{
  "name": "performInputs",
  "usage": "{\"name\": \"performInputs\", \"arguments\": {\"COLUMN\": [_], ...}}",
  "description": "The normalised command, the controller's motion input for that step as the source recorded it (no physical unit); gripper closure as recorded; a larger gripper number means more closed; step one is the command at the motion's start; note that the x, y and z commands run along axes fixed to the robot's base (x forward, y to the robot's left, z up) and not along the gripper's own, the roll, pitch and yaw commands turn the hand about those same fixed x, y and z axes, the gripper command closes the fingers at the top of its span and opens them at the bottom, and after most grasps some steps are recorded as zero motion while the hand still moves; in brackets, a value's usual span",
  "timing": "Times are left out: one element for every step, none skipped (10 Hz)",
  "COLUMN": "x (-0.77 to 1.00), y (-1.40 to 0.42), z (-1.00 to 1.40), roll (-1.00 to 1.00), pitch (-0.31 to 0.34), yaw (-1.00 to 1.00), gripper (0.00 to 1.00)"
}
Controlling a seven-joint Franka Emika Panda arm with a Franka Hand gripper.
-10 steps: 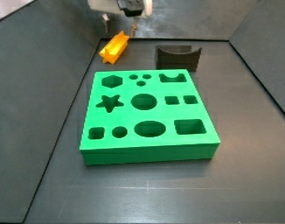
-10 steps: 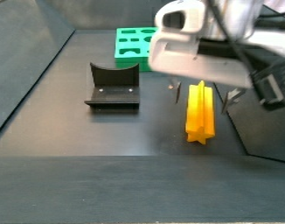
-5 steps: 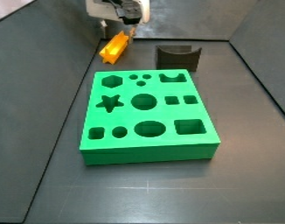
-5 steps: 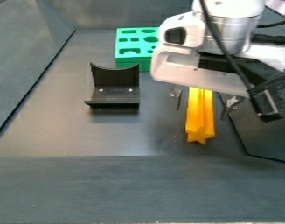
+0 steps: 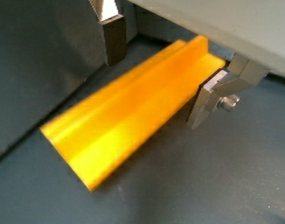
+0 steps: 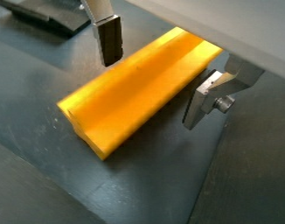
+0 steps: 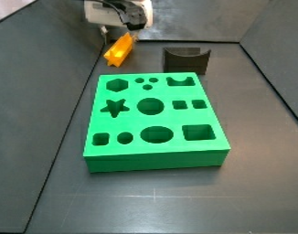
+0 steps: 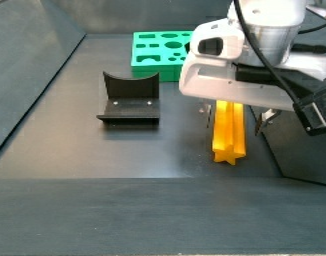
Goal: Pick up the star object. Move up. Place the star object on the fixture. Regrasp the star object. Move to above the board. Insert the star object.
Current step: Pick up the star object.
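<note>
**Grasp on star pending, jaws astride**

The star (image 8: pixel 229 130) lies flat on the floor at right centre in a side view, well apart from the fixture (image 8: pixel 128 98) and the board (image 7: pixel 155 122). The gripper (image 5: pixel 169 66) is lowered over it, fingers (image 6: pixel 107 39) spread either side of the bar with gaps visible in both wrist views. Closing should be centred across the bar's width, squarely, so the ridges are seated before any lift.

In a side view the pincer (image 8: pixel 237 110) is hiding the star object's (image 8: pixel 229 133) twelve-o'clock end; the board (image 8: pixel 159 47) is lying partly behind it.
</note>
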Motion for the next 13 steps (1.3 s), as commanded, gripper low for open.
{"name": "performInputs", "arguments": {"x": [0.00,-0.15,-0.20,-0.16,-0.08,-0.06,-0.04,0.00,0.00,0.00,0.00,0.00,0.00], "y": [-0.04,-0.03,-0.11,-0.18,-0.14,-0.15,-0.05,0.00,0.00,0.00,0.00,0.00,0.00], "z": [-0.12,-0.27,-0.35,-0.21,-0.18,-0.14,-0.03,0.00,0.00,0.00,0.00,0.00,0.00], "roll": [0.00,0.00,0.00,0.00,0.00,0.00,-0.03,-0.04,0.00,0.00,0.00,0.00,0.00], "pitch": [-0.124,-0.156,-0.153,-0.114,-0.133,-0.109,-0.106,-0.090,0.000,0.000,0.000,0.000,0.000], "yaw": [0.03,0.00,0.00,0.00,0.00,0.00,0.00,0.00,0.00,0.00,0.00,0.00,0.00], "gripper": [0.00,0.00,0.00,0.00,0.00,0.00,0.00,0.00,1.00,1.00,1.00,1.00,1.00]}}
